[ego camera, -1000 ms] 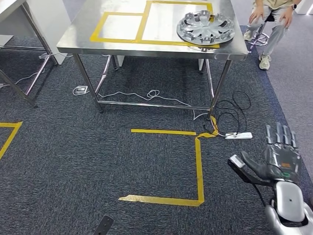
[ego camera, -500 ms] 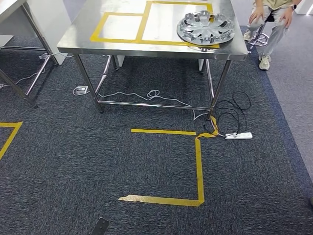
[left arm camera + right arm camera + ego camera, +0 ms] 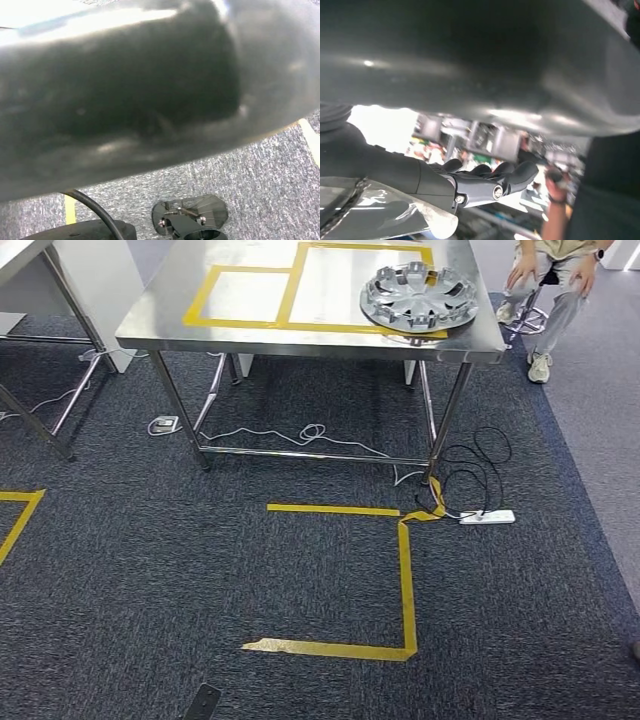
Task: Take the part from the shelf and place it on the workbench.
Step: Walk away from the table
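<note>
Fingers of the right hand reach out nearly straight, holding nothing I can see, while the steel workbench bears the round silver wheel cover across a corner of its yellow tape.

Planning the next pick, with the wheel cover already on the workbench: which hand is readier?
Right, probably: the right hand is stretched out level, holding nothing, while the left wrist view faces the carpet, so that arm seems to hang.
</note>
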`<state>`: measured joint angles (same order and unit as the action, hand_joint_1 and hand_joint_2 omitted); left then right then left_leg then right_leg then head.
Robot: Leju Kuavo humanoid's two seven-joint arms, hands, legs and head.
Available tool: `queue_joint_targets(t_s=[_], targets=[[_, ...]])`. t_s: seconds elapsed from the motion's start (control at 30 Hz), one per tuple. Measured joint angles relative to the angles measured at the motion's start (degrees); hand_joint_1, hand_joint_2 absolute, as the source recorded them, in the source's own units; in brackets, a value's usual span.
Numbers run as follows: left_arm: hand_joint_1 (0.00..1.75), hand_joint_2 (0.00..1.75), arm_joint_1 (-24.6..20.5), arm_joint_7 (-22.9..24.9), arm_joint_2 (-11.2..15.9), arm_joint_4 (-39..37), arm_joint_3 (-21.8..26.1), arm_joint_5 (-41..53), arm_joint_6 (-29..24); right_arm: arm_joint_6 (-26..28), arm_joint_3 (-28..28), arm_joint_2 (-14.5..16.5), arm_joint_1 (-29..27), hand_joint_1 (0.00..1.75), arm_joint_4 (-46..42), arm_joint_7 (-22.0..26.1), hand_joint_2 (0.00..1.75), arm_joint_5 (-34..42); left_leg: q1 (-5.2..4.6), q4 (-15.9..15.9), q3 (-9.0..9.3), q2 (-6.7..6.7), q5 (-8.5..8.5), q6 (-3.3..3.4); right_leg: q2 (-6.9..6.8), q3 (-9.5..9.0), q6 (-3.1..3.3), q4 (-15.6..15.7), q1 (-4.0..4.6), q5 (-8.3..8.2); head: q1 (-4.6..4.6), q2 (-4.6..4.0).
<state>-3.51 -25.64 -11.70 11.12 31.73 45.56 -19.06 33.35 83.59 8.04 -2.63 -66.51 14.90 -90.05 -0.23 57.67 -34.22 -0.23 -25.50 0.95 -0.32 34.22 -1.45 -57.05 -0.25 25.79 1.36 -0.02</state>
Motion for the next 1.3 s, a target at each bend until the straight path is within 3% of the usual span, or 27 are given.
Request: queue_joint_targets(t_s=[0.47, 0.93, 1.03, 1.2, 1.3], targets=[[0.0, 0.0, -0.1, -0.3, 0.2, 0.0, 0.8, 0.1, -0.3, 5.6, -0.2, 2.1, 1.5, 0.0, 21.1, -6.6, 0.0, 0.0, 0.01, 0.0, 0.01, 0.03, 0.06, -0.08, 0.02, -0.02, 0.03, 0.0, 0.01, -0.02, 0.0, 0.0], [0.0, 0.0, -0.1, -0.2, 0.4, 0.0, 1.4, 1.1, 0.2, -3.8, -1.5, 3.0, 2.7, 0.0, 38.3, -6.8, 0.0, 0.3, 0.03, 0.0, 0.0, 0.03, 0.09, -0.13, 0.02, -0.02, 0.03, 0.0, 0.01, -0.03, -0.02, 0.01], [0.0, 0.0, -0.1, 2.4, 0.5, 0.0, 1.3, 2.0, 1.6, -5.8, -1.6, 3.0, 2.9, 0.0, 40.3, -6.4, 0.0, 0.6, 0.03, 0.0, -0.01, 0.03, 0.1, -0.13, 0.02, -0.03, 0.04, 0.0, 0.0, -0.04, -0.01, 0.01], [0.0, 0.0, 0.1, 12.1, 0.8, 0.0, 0.9, 4.6, 5.2, -9.8, -1.9, 2.9, 3.8, 0.0, 43.3, -5.9, 0.0, 0.4, 0.03, 0.0, -0.01, 0.03, 0.1, -0.13, 0.03, -0.02, 0.05, 0.0, 0.0, -0.04, -0.01, 0.0], [0.0, 0.0, 0.3, 15.2, 0.9, 0.0, 0.4, 5.4, 5.4, -10.2, -2.2, 2.8, 4.3, 0.0, 44.6, -6.4, 0.0, 0.5, 0.02, 0.0, -0.01, 0.03, 0.1, -0.13, 0.03, -0.02, 0.05, 0.0, 0.0, -0.05, -0.01, 0.0]])
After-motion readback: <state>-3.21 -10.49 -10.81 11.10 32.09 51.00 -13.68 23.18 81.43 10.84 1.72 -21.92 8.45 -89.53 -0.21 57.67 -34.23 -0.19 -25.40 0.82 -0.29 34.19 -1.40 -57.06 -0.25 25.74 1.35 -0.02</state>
